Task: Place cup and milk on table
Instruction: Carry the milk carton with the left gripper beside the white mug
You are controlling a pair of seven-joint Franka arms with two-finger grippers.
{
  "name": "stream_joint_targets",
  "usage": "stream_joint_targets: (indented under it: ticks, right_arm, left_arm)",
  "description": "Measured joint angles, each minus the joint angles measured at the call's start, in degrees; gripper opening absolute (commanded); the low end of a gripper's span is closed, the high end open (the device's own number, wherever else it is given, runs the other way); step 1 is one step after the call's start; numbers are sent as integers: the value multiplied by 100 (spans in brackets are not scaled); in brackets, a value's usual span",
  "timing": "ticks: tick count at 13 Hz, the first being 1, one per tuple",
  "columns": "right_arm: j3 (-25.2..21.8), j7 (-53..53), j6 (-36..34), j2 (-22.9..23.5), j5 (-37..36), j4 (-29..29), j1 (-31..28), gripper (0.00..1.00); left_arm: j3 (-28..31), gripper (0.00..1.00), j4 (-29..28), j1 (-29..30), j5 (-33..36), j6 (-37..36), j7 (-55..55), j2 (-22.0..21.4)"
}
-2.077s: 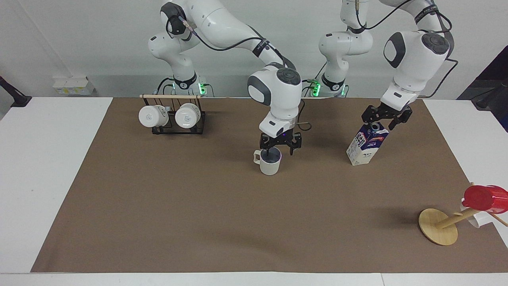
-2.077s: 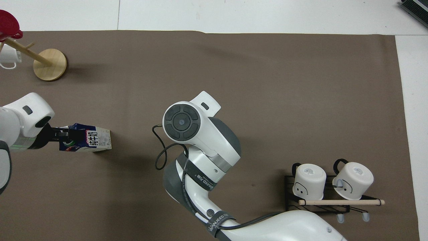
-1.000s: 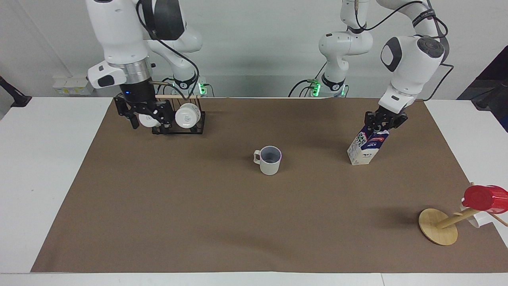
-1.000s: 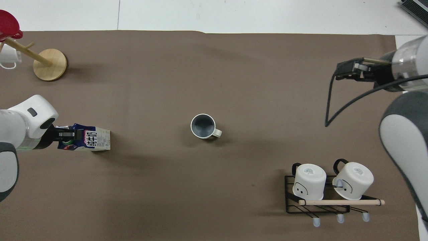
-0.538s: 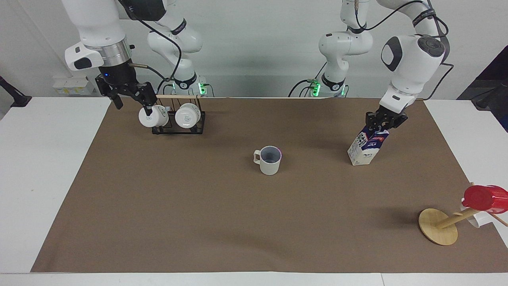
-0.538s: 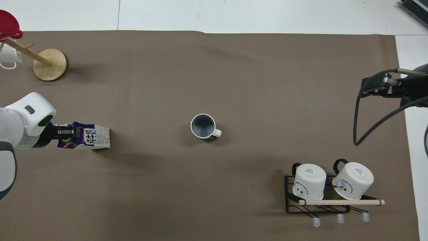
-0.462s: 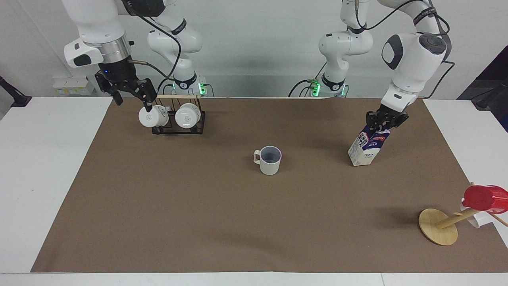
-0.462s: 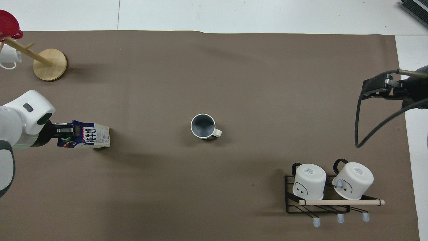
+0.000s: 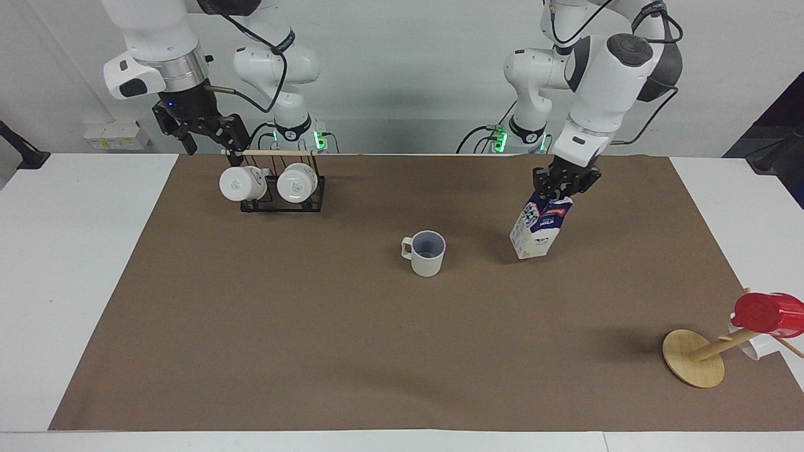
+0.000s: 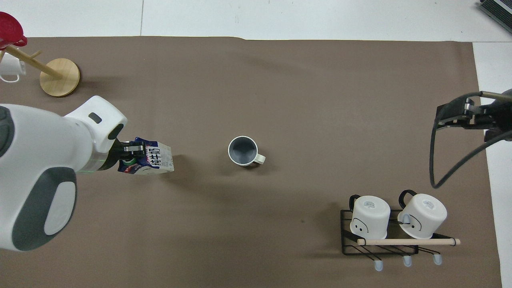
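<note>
White tabletop (image 9: 63, 263) with a brown paper mat (image 9: 352, 351) fills the scene, and you work on that mat. Nearest the robots, toward the right arm's end, a black wire rack (image 9: 281, 199) with a wooden rod holds two white mugs (image 9: 237, 183) on their sides. The right gripper (image 9: 202, 133) waits above the mat's edge by that rack with its fingers spread and nothing in them; leave it there.

Next out, at mid-mat, the cup (image 9: 428, 253) stands upright with its greyish-blue inside showing and its handle toward the right arm's end. Judged from this, its half of the job is done.

Your step is the milk (image 9: 539, 226). The left gripper (image 9: 564, 183) pinches the carton's gable top, and the carton hangs nearly upright beside the cup, well apart from it, toward the left arm's end. Its lower corner looks to be at or just above the mat; you cannot tell from these views whether it touches.

Keep the wrist upright as you lower, so the base lands flat instead of on one edge. Lower slowly, then part the fingers only when the carton stands by itself; a tall, narrow carton let go on a tilt will likely tip. Lift straight up off the gable.

Farthest out, an upright wooden mug tree (image 9: 696, 358) carries a red cup (image 9: 767, 314); keep away from it.
</note>
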Motion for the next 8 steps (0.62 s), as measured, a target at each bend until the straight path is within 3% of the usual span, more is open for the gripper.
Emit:
stream_joint_targets:
  ticks: [8]
  right_arm:
    - [-8, 0, 0, -17, 47, -4, -1, 100]
  left_arm:
    - [2, 44, 161, -622, 91, 393, -803, 567]
